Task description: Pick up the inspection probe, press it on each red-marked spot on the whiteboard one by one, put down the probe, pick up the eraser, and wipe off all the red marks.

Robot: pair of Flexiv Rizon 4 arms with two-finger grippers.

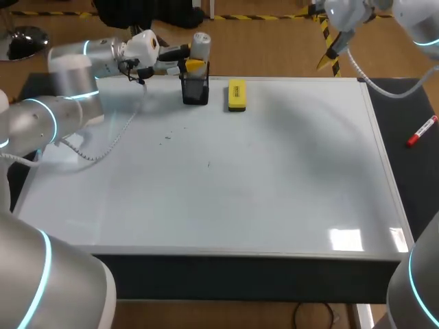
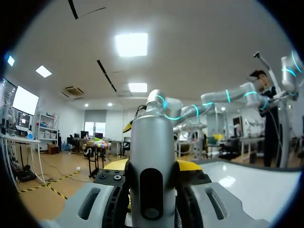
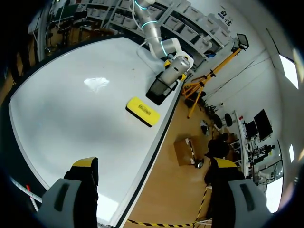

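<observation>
left hand (image 2: 153,166): clenched on probe (image 2: 151,137), just above black holder (image 1: 195,89) at far edge of whiteboard (image 1: 240,199).
right hand (image 3: 154,164): released, empty, high over far right corner.
slip risk: smooth metal probe may slide in grip when pressed.
target risk: no red marks visible; presses could miss.
clash risk: eraser (image 1: 236,94) sits near holder, could get knocked.
</observation>
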